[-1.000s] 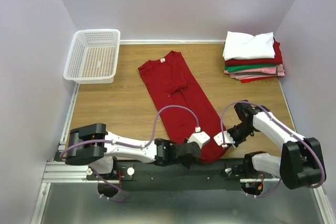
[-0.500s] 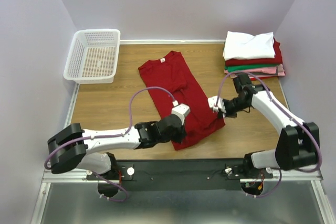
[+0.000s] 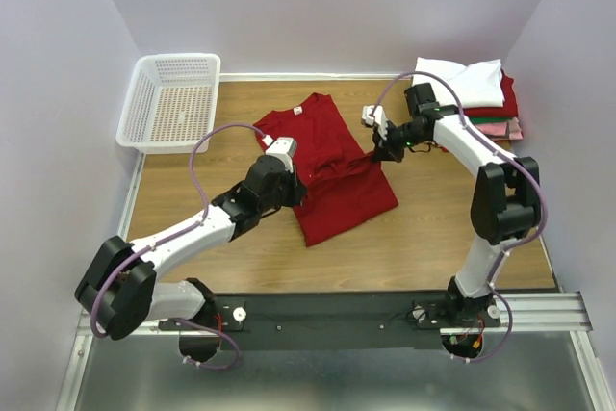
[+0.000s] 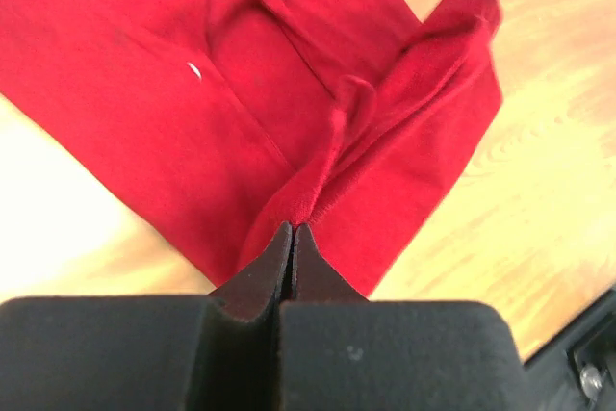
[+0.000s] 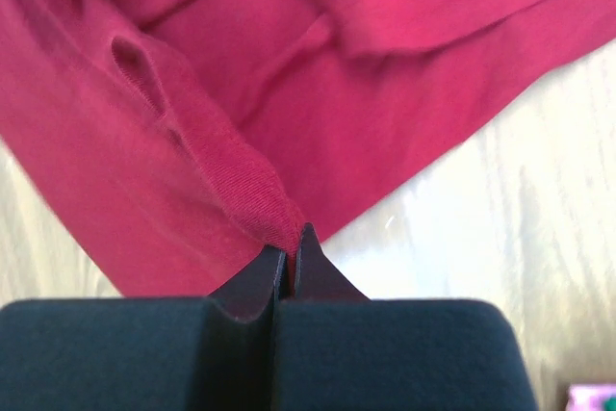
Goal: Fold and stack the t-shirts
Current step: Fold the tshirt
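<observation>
A large dark red t-shirt (image 3: 337,190) lies on the wooden table, its bottom part doubled up toward the collar. My left gripper (image 3: 295,186) is shut on one hem corner, seen in the left wrist view (image 4: 292,228) with a ridge of cloth (image 4: 327,151) rising from the tips. My right gripper (image 3: 378,153) is shut on the other hem corner, seen in the right wrist view (image 5: 289,240) pinching a fold of cloth (image 5: 241,190). A stack of folded t-shirts (image 3: 462,103), white on top over dark red, green and pink, sits at the back right.
A white plastic mesh basket (image 3: 171,101) stands at the back left corner. Purple walls close in the table on the left, back and right. Bare wood (image 3: 462,228) lies in front of the shirt and to its right.
Both grippers have carried the shirt's bottom hem from the near edge of the table away toward the collar, folding the shirt over itself. The stack and basket have not moved.
</observation>
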Available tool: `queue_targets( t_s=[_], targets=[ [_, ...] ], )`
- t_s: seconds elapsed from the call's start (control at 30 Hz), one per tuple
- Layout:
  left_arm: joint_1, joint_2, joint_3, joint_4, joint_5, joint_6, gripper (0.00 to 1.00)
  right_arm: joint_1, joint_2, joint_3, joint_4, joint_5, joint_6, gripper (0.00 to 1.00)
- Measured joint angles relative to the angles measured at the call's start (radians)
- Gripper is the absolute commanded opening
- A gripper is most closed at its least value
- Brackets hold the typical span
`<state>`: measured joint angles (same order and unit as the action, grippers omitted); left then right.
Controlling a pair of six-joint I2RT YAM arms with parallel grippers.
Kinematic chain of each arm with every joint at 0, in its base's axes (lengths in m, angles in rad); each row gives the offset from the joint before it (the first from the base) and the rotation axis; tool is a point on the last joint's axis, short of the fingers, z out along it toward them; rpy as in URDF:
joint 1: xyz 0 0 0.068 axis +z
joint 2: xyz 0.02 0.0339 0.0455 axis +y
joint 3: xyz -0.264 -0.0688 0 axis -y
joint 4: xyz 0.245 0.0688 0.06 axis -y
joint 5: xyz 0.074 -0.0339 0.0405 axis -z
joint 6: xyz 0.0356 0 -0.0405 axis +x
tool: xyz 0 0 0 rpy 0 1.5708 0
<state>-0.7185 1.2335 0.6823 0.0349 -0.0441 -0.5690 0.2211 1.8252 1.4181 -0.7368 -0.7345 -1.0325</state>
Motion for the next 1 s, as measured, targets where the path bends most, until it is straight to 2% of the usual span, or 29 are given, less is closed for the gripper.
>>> queue_targets(
  t_s=[0.23,0.4,0.73,1.0],
  targets=[
    [0.109,0.082,0.032,0.017,0.077,0.071,0.00,0.049,0.148,0.177,0.068,0.036,0.188,0.00],
    [0.153,0.142,0.066,0.027,0.107,0.103,0.00,0.056,0.222,0.240,0.085,0.069,0.259,0.01],
    [0.187,0.225,0.116,0.053,0.126,0.138,0.00,0.062,0.264,0.277,0.108,0.125,0.344,0.04],
    [0.187,0.235,0.135,0.039,0.107,0.157,0.00,0.079,0.293,0.302,0.117,0.150,0.370,0.07]
  ],
)
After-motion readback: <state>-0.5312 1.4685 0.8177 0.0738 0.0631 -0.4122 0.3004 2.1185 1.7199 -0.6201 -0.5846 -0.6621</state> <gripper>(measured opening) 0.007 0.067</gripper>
